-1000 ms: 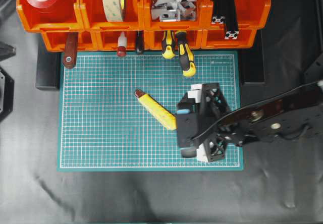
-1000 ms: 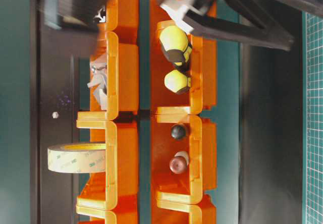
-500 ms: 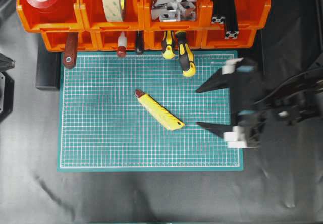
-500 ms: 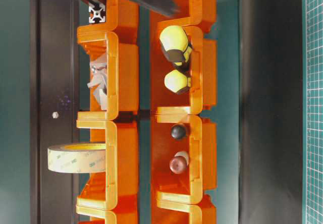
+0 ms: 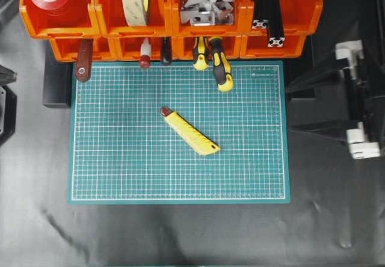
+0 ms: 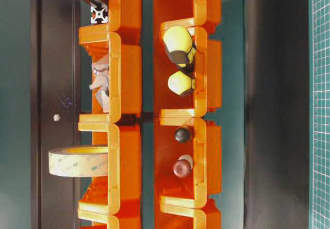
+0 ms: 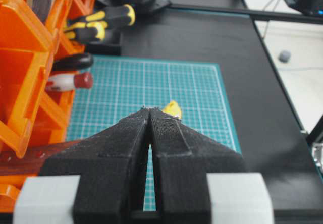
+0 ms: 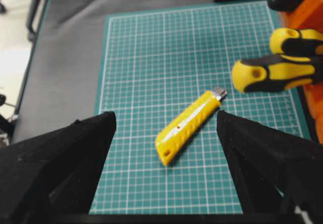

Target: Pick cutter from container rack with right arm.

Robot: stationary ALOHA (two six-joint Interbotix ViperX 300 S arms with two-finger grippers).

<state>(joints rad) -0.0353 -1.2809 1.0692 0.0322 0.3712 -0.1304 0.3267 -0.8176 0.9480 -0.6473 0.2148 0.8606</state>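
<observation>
On the mat (image 5: pixel 120 171), mid-sheet, the cutter (image 5: pixel 190 131) lies loose, tip toward ten o'clock. The rack (image 5: pixel 289 44) stands at twelve. At three, off the mat, the right gripper (image 5: pixel 299 106) gapes empty. The left gripper (image 7: pixel 150 117) is pinched together.

The right gripper (image 5: pixel 295 107) beside the green cutting mat (image 5: pixel 120 171) has two long, tapering matte-black fingers (image 5: pixel 313 77) joined to white plastic blocks. The left gripper (image 7: pixel 149 114) shows wedge-shaped fingers (image 7: pixel 176 143) faced with finely ribbed black padding, flanked by pale grey-white blocks.
</observation>
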